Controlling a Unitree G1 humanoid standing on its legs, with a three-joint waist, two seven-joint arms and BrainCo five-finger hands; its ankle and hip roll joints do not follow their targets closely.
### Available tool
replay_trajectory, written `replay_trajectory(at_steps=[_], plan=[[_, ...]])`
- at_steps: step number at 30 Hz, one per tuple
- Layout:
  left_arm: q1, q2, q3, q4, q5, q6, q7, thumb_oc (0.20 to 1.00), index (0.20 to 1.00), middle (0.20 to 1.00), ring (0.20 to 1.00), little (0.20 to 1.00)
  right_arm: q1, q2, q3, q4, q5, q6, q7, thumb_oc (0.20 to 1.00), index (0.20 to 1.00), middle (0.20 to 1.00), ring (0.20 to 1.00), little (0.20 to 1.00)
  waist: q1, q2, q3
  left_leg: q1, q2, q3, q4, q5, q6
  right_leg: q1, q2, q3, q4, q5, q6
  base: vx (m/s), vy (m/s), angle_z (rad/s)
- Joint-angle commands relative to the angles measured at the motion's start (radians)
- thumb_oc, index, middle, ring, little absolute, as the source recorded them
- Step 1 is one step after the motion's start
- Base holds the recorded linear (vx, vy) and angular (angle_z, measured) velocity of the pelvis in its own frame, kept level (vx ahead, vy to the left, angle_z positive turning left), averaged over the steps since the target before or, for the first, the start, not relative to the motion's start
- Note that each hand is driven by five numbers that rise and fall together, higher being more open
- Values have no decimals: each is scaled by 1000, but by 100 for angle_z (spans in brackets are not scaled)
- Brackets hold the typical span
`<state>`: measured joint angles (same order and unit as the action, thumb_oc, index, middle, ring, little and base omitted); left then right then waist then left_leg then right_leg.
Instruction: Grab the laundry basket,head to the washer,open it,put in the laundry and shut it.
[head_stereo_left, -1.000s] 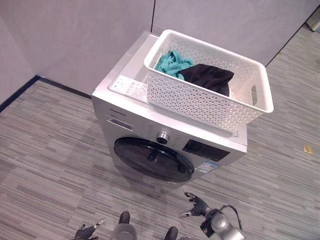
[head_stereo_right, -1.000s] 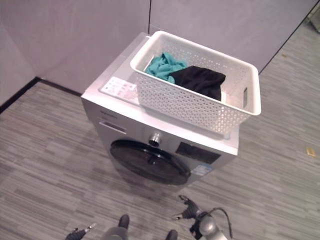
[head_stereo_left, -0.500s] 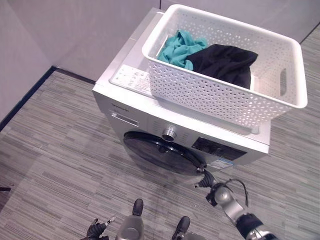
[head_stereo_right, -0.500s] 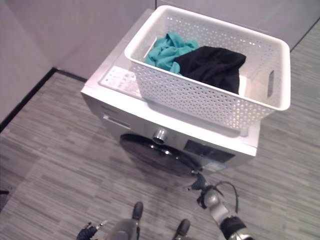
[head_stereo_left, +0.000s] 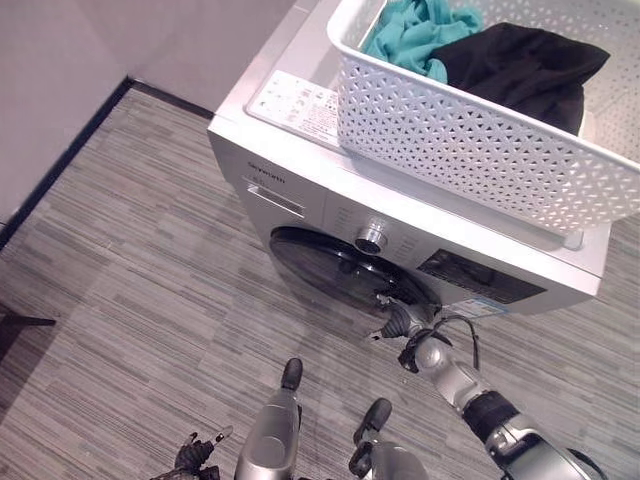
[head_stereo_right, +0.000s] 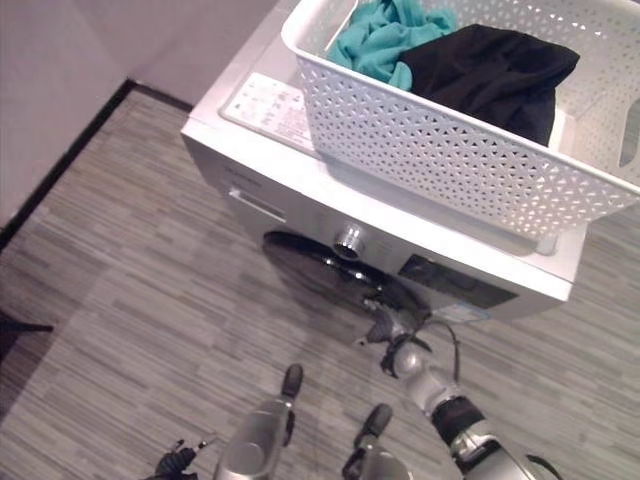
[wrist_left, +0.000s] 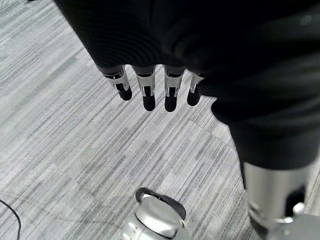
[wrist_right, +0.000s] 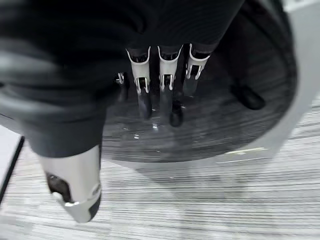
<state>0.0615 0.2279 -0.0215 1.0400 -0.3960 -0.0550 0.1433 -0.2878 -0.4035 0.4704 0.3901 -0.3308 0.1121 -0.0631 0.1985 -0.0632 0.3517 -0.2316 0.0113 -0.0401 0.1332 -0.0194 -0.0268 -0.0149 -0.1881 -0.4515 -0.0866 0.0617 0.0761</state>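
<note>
Left eye view: right hand (head_stereo_left: 398, 322) at the closed dark round door (head_stereo_left: 345, 278) of the silver washer (head_stereo_left: 300, 140), fingers straight.
White perforated plastic laundry basket (head_stereo_left: 480, 140) sits on top; left hand (wrist_left: 150, 85) open, low over the floor.

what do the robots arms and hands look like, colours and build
Both arms are silver-grey metal tubes with dark bands near the wrist. The right hand and the left hand each have a dark ribbed cover over the palm and thumb base, and silver fingers with slotted segments ending in dark rounded tips.
</note>
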Motion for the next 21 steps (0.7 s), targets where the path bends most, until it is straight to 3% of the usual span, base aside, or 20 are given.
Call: replay_trajectory(at_steps=[1, 3, 11, 21], plan=[[13, 12, -2, 75, -20, -13, -2, 1000, 1000, 1000, 1000, 1000, 60, -99, -70, -109, -34, -29, -14, 1000, 1000, 1000, 1000, 1000, -4, -25, -78, 61, 36, -6, -8, -78, 41, -52, -128, 24, 102, -14, 68, 39, -3, -6], [7, 15, 9, 69, -20, -13, -10, 1000, 1000, 1000, 1000, 1000, 138, -143, -159, -201, -31, -33, -13, 1000, 1000, 1000, 1000, 1000, -23, -39, -86, 71, 39, 4, -9, -87, 42, -54, -126, 32, 104, -14, 70, 27, -1, -16], [11, 21, 24, 25, -43, -10, -33, 1000, 1000, 1000, 1000, 1000, 290, -186, -317, -304, -19, -32, 3, 1000, 1000, 1000, 1000, 1000, -49, -51, -96, 85, 47, 8, -13, -91, 40, -50, -119, 33, 106, -19, 70, 12, -6, -13], [19, 22, 23, 26, -38, -14, -38, 1000, 1000, 1000, 1000, 1000, 225, -151, -267, -246, -7, -41, -11, 1000, 1000, 1000, 1000, 1000, -27, -46, -87, 80, 41, 1, -20, -85, 42, -51, -118, 28, 94, -14, 71, 0, 0, 0]])
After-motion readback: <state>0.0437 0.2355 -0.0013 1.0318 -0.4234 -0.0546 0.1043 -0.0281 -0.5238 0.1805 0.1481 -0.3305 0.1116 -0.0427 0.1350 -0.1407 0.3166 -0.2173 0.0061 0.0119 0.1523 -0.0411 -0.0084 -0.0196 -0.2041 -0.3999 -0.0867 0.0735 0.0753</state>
